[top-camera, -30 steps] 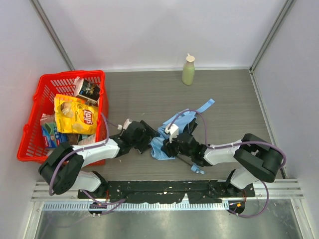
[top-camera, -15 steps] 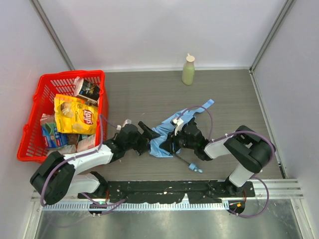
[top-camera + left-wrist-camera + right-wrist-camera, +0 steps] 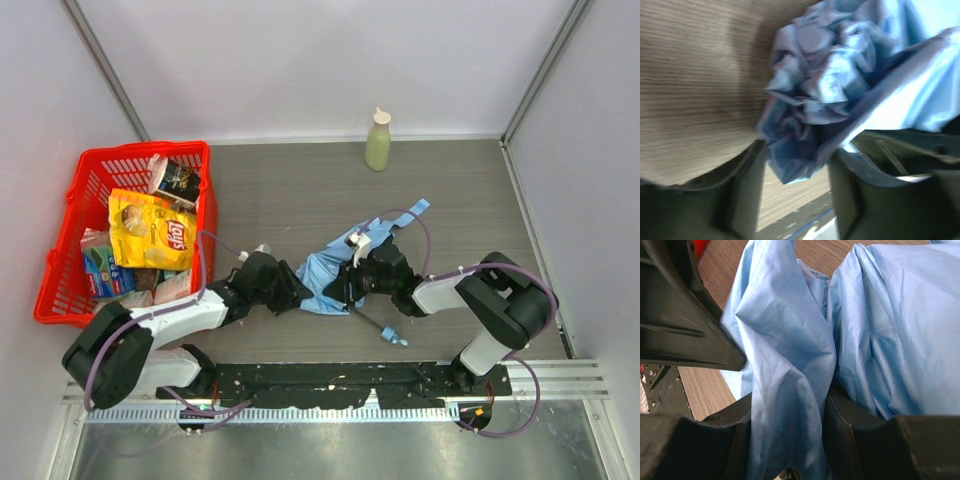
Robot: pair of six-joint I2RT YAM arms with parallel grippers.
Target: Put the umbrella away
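From above, the sky-blue cloth folding umbrella [image 3: 322, 272] lies mid-table, with the left claw [image 3: 294, 291] at its 9 o'clock and the right claw [image 3: 346, 289] at 3. In the left wrist view, the left claw, wide apart a moment ago, is now closing around bunched cloth. In the right wrist view, the right claw pinches a fold, so bundling up can start.

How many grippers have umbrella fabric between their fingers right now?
2. The left gripper straddles the crumpled end of the umbrella; the right gripper pinches a fold farther along.

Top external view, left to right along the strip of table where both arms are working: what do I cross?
Red basket → left pincer → umbrella, its bunched fabric → right pincer. The bottle at the back is left out, since it is outside this stretch.
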